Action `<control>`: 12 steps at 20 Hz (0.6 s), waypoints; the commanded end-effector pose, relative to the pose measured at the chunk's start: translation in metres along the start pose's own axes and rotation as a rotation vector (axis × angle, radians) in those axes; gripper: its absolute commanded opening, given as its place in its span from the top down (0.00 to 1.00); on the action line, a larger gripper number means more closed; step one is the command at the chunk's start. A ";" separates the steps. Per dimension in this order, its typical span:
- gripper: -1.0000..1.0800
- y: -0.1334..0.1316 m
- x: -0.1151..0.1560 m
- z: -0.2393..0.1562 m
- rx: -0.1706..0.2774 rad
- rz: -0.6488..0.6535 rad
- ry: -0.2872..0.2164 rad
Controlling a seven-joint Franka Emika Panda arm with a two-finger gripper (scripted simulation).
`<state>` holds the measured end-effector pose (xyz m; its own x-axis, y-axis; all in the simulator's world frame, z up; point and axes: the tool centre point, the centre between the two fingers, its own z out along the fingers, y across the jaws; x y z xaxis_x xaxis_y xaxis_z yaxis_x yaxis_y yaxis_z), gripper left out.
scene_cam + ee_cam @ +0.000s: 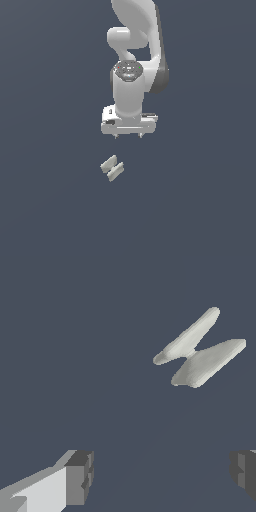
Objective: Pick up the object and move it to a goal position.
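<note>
The object is a small off-white piece of two short parallel slabs joined side by side. It lies on the dark grey surface, below and slightly toward the exterior view's left of my gripper. The gripper hangs above the surface, apart from the object, open and empty. In the wrist view the object lies diagonal, well away from the gripper. One fingertip and the other finger's edge stand far apart.
The dark grey surface fills both views. The white arm rises behind the gripper in the exterior view. Nothing else shows.
</note>
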<state>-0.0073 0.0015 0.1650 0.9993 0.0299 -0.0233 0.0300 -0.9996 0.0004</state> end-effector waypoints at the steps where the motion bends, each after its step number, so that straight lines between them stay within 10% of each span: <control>1: 0.04 0.000 0.000 0.000 0.000 -0.002 0.000; 12: 0.04 0.010 0.015 0.007 0.004 0.125 0.002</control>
<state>0.0044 -0.0059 0.1597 0.9974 -0.0684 -0.0217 -0.0684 -0.9977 -0.0008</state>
